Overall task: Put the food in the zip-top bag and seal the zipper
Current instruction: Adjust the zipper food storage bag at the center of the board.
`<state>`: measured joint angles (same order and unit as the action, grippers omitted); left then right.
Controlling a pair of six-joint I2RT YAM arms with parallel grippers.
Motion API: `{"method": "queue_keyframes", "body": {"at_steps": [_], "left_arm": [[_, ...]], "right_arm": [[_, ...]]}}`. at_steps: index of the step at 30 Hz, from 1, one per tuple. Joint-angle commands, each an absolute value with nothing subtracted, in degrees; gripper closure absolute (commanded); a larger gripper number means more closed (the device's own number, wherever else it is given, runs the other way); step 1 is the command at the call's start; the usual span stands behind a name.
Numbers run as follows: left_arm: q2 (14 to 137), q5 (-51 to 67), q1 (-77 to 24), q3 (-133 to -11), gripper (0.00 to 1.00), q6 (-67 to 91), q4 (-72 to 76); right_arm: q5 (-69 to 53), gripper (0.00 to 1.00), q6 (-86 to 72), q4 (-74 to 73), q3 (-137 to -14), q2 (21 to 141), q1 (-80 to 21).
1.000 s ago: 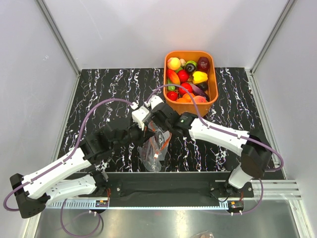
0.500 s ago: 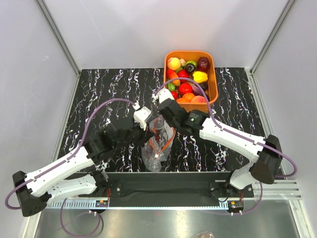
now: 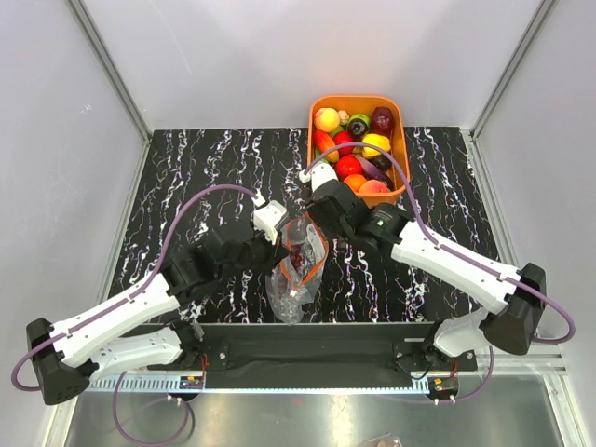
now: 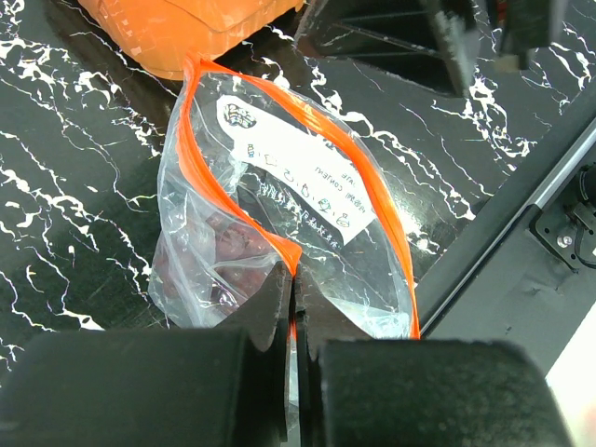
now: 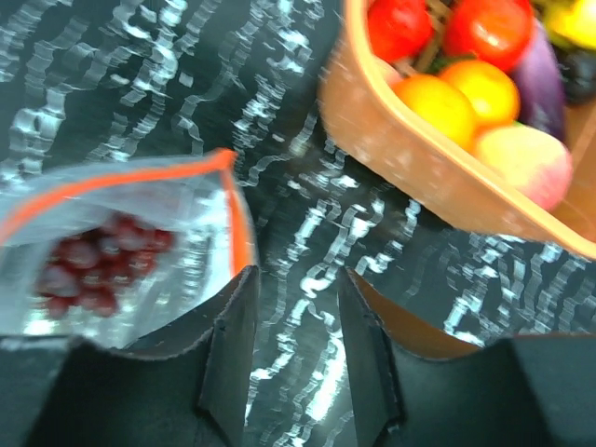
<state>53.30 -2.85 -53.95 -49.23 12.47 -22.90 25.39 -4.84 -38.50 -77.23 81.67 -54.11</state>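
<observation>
- Zip-top bag (image 4: pixel 270 223): is being held with its mouth open, at the near middle of the worktop (image 3: pixel 186 177).
- Zipper (image 4: pixel 183 112): is being pinched on its near strip by the clenched jaws of the left gripper (image 4: pixel 291 279).
- Purple grape bunch (image 5: pixel 98 265): is being contained inside the bag.
- Right gripper (image 5: pixel 296 279): jaws are being held released, nothing between them, between bag and basket.
- Orange basket (image 3: pixel 358 99): is being filled with loose food (image 3: pixel 348 166), far right.
</observation>
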Motion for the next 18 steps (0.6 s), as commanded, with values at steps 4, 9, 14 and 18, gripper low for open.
{"method": "queue_keyframes", "body": {"at_steps": [4, 9, 14, 18], "left_arm": [[53.1, -3.3, -53.8, -49.9, 1.00, 12.7, -21.3], [53.0, -3.3, -53.8, -49.9, 1.00, 12.7, -21.4], [53.0, -3.3, -53.7, -50.5, 1.00, 12.6, -21.6], [52.9, -3.4, -53.6, -50.9, 1.00, 12.5, -22.1]], "right_arm": [[19.2, 0.49, -5.0, -33.8, -78.0, 83.8, -54.0], [20.0, 0.47, -4.5, -30.2, -76.5, 85.4, -54.1], [21.3, 0.45, -4.9, -30.1, -76.6, 88.6, -54.1], [26.2, 0.48, -6.9, -34.5, -78.2, 90.7, -54.1]]}}
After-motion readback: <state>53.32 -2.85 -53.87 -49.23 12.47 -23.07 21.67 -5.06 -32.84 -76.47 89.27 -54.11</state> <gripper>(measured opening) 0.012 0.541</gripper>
